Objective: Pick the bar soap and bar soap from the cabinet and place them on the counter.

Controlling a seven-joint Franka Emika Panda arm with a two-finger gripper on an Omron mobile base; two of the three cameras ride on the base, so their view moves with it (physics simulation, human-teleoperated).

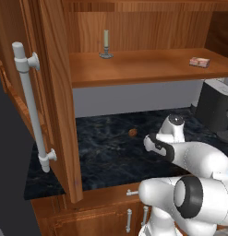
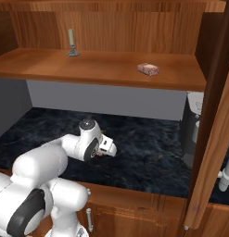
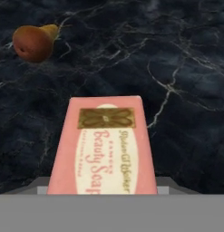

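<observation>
A brown lump [image 3: 34, 42] lies on the counter [image 3: 186, 68] at upper left of the hand view, beyond the held soap [image 3: 104, 147]. The arm bends low over the counter, gripper [image 2: 105, 149] clamped on that soap. Farther back, a second soap [image 2: 148, 69] and candle [image 2: 71, 42] sit on the cabinet [image 2: 102, 65] shelf.

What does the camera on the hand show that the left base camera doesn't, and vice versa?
Hand view adds: a pink rectangular bar soap, close up, its label reading Beauty Soap.
Left base view adds: a pale candle on a grey holder and a second pinkish bar soap on the reddish-brown wooden cabinet shelf, the open door's long silver bar handle, and the white robot arm.
Both: the black marble-look counter and a small round brown lump lying on it.
</observation>
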